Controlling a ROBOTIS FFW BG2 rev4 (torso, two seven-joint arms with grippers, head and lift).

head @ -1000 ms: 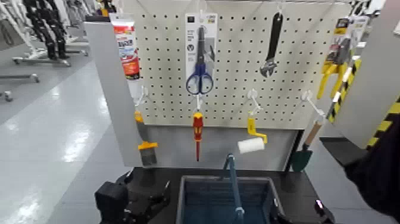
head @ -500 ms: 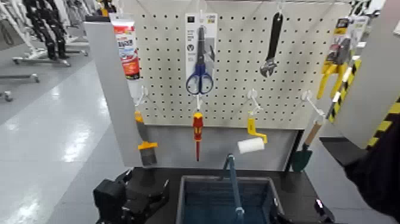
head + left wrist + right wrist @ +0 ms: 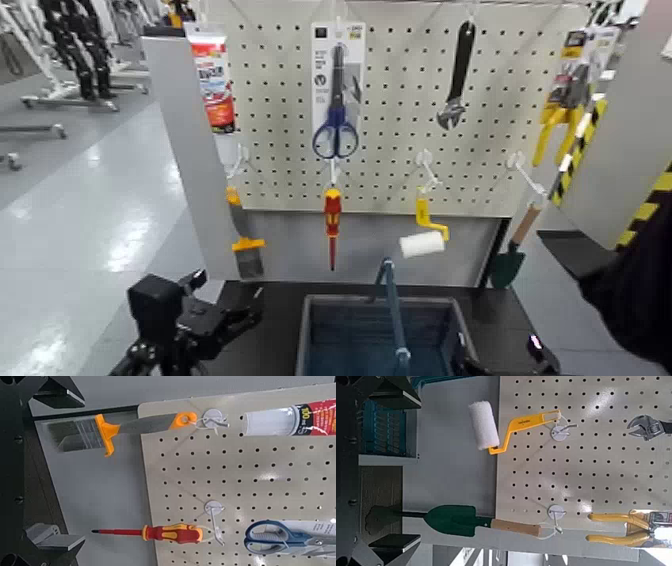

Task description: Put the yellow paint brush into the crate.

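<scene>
The slim orange-handled paint brush with grey bristles [image 3: 248,255] hangs from a hook at the left edge of the cream perforated pegboard [image 3: 400,100]. The left hand [image 3: 236,296], released and empty, is over the black bench's [image 3: 277,320] left side. The blue-grey plastic crate [image 3: 318,303] rests on the bench, right of that hand. The right hand [image 3: 395,472], open and empty, waits near the bench's right edge.

The paint brush [image 3: 246,240] hangs from the pegboard [image 3: 400,110]; the left tool [image 3: 232,305] is below it, left of the crate [image 3: 385,335].
</scene>
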